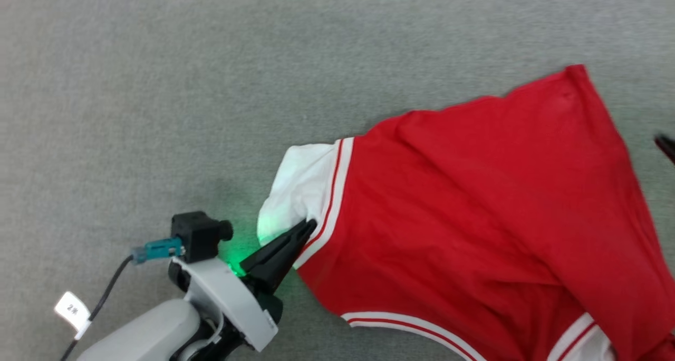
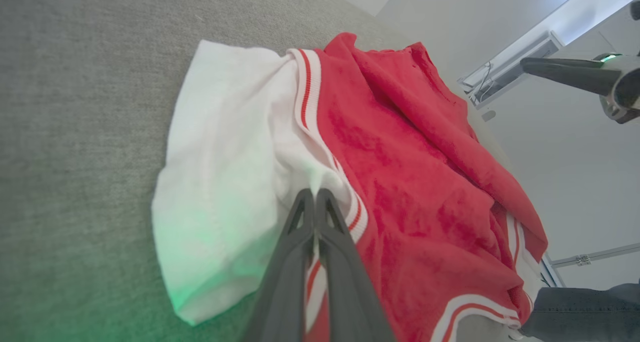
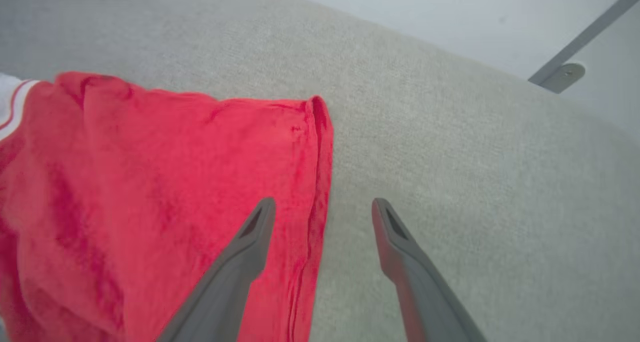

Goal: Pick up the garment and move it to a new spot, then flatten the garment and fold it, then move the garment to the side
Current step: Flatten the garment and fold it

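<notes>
Flattening stage, seemingly: clamped left gripper (image 1: 308, 226) on sleeve seam of red cotton white-sleeved T-shirt (image 1: 464, 203); held right gripper (image 3: 324, 204) wide, empty; left folding undone

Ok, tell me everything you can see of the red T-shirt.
The T-shirt is red, soft cotton-looking cloth with a white short sleeve and red-and-white stripe trim where sleeve meets body. It lies crumpled and creased, not flat, on grey carpet; no lettering shows. The left gripper is shut, pinching it at the sleeve seam. The right gripper stands open over its plain red hem, not gripping.
</notes>
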Robot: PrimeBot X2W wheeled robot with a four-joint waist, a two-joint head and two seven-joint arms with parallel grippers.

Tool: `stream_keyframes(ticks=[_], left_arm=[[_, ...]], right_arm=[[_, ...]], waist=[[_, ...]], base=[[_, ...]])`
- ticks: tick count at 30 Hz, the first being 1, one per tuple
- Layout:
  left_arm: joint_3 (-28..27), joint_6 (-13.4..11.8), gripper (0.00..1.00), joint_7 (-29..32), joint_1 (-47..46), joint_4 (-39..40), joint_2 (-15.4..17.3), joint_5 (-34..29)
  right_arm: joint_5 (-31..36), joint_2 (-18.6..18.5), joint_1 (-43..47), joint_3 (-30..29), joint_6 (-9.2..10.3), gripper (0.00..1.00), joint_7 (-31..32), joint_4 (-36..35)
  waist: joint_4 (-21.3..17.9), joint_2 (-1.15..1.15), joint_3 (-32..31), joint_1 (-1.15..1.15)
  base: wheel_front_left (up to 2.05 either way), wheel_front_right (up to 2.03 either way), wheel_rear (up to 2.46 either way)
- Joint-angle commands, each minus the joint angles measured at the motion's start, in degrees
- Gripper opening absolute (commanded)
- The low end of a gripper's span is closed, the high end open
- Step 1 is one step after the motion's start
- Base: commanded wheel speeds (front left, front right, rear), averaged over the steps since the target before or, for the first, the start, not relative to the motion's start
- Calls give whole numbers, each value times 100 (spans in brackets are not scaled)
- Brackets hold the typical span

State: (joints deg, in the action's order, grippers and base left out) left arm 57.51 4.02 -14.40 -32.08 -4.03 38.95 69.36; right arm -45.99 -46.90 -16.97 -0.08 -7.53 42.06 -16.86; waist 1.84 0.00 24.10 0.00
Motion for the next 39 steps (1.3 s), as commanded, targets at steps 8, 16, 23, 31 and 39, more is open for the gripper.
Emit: stream_keyframes(ticks=[8, 16, 23, 31, 39], left_arm=[[71, 177, 0, 47, -318, -299, -290, -98], [56, 273, 0, 28, -453, -649, -456, -71], [-257, 318, 0, 8, -751, -724, -341, 251], [-464, 335, 0, 628, -2228, -842, -249, 448], [-1153, 336, 0, 990, -4648, -2196, -584, 552]], right_arm=[[685, 330, -2431, 1947, 9, 100, -20, 2002], [350, 267, -3047, 3284, 7, 46, 45, 3103], [-97, 124, -3469, 3394, 10, 0, -527, 3344], [-98, 191, -4379, 2980, 10, 0, -1280, 3838], [492, 748, -6138, 2258, 10, 0, -2205, 5089]], waist=[[445, 0, 556, 0], [539, 0, 669, 0], [399, 0, 591, 0], [221, 0, 720, 0], [-46, 0, 1029, 0]], base=[[0, 0, 0], [0, 0, 0], [0, 0, 0], [0, 0, 0], [0, 0, 0]])
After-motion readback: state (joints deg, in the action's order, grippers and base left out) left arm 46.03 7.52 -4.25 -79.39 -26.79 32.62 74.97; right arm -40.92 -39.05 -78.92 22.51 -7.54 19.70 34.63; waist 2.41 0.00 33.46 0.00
